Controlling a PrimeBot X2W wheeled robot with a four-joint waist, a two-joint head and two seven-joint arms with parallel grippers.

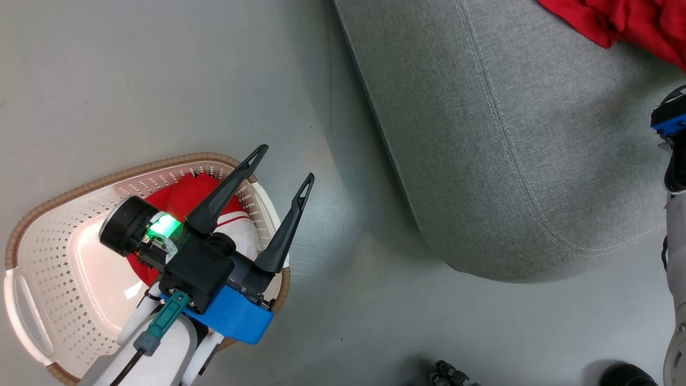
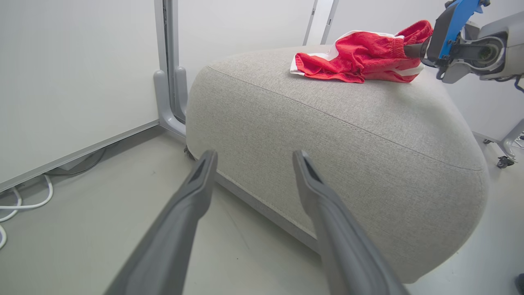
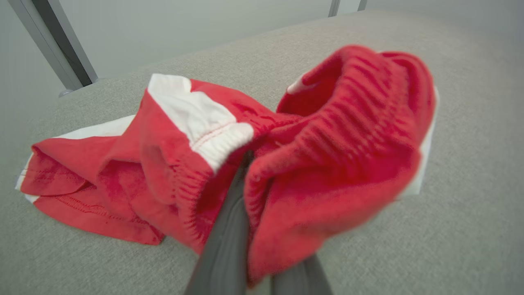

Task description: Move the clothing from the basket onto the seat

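Note:
A red and white garment (image 3: 286, 164) lies bunched on the grey seat (image 1: 509, 134), and my right gripper (image 3: 249, 164) is shut on its ribbed red waistband, one end lifted. The left wrist view shows that garment (image 2: 360, 57) on the seat (image 2: 327, 135) with the right gripper (image 2: 409, 51) at its edge. More red and white clothing (image 1: 193, 201) lies in the cream basket (image 1: 64, 252) with the brown rim, on the floor at lower left. My left gripper (image 1: 284, 166) hovers open over the basket's right rim, fingers (image 2: 200, 180) spread and pointing toward the seat.
Grey floor (image 1: 134, 80) lies between basket and seat. A white wall panel with a grey post (image 2: 170, 82) stands behind the seat, with white cables (image 2: 24, 203) along its base. A castor leg (image 2: 503, 162) stands at far right. Dark wheels (image 1: 450, 372) show at the bottom edge.

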